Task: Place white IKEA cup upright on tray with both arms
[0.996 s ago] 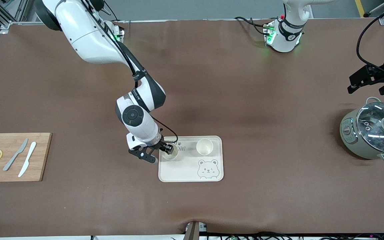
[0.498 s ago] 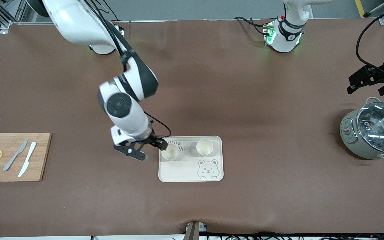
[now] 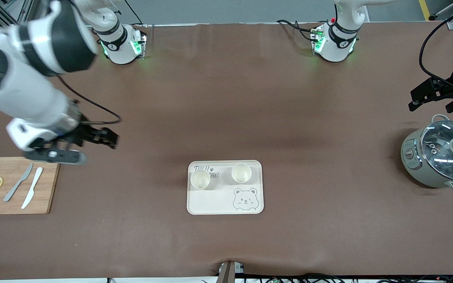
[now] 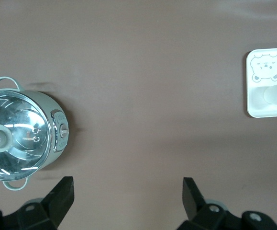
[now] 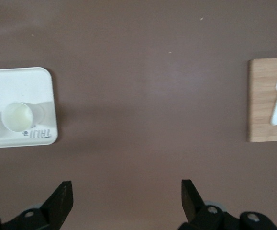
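Cups stand upright on the tray (image 3: 225,204), two of them: one (image 3: 200,179) toward the right arm's end, one (image 3: 241,173) beside it, so placing looks done. Right pincer (image 3: 89,147), open and empty, hangs over bare worktop (image 3: 226,98) near the cutting board (image 3: 47,184). Left pincer (image 3: 433,98), open, waits above the pot (image 3: 441,157).

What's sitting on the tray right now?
Two white cups, and, stand upright on the tray, side by side along its edge farther from the camera, partly covering its lettering.
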Controlling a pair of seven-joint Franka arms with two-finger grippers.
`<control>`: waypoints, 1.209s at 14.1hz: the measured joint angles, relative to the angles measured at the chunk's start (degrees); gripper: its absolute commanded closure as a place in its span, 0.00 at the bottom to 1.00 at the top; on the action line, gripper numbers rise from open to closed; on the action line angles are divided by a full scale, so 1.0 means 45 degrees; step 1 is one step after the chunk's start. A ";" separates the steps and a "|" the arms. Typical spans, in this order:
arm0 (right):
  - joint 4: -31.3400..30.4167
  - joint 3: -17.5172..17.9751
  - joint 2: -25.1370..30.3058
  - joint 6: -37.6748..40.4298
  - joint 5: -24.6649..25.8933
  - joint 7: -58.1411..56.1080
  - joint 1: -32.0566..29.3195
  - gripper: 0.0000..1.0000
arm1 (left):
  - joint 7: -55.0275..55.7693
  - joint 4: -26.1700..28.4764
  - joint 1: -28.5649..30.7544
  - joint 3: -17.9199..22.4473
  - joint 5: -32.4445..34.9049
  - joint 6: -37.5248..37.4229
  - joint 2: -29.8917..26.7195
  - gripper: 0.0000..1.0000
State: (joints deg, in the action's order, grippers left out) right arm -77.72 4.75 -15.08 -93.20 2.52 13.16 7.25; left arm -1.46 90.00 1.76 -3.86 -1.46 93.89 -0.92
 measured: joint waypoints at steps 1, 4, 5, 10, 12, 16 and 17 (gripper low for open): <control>-0.0011 -0.0003 0.0191 0.0140 -0.0037 -0.0749 -0.0524 0.00 | 0.0001 -0.0001 -0.0017 -0.0049 0.0000 0.0000 0.0000 0.00; -0.0070 0.0015 0.0291 0.0217 -0.0043 -0.1410 -0.1045 0.00 | 0.0014 0.0000 -0.0046 -0.0093 0.0000 0.0000 0.0000 0.00; -0.0121 0.0060 0.0291 0.0217 -0.0040 -0.1410 -0.1018 0.00 | 0.0014 -0.0001 -0.0045 -0.0093 0.0000 0.0000 0.0000 0.00; -0.0184 0.0093 0.0292 0.0217 -0.0032 -0.1405 -0.1382 0.00 | 0.0014 -0.0001 -0.0046 -0.0098 0.0000 0.0000 0.0000 0.00; -0.0184 0.0059 0.0292 0.0340 -0.0018 -0.1409 -0.1508 0.00 | 0.0014 -0.0001 -0.0046 -0.0099 0.0000 0.0000 0.0002 0.00; -0.0179 0.0005 0.0296 0.0485 0.0274 -0.3270 -0.2030 0.00 | 0.0015 0.0000 -0.0048 -0.0105 0.0000 0.0000 0.0004 0.00; -0.0160 -0.0003 0.0300 0.0485 0.0275 -0.4156 -0.2286 0.00 | 0.0031 0.0000 -0.0050 -0.0120 0.0001 0.0000 0.0004 0.00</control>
State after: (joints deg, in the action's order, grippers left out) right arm -78.44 4.74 -13.73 -91.02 3.75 -5.54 -3.03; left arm -1.33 90.00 1.53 -4.40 -1.46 93.89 -0.90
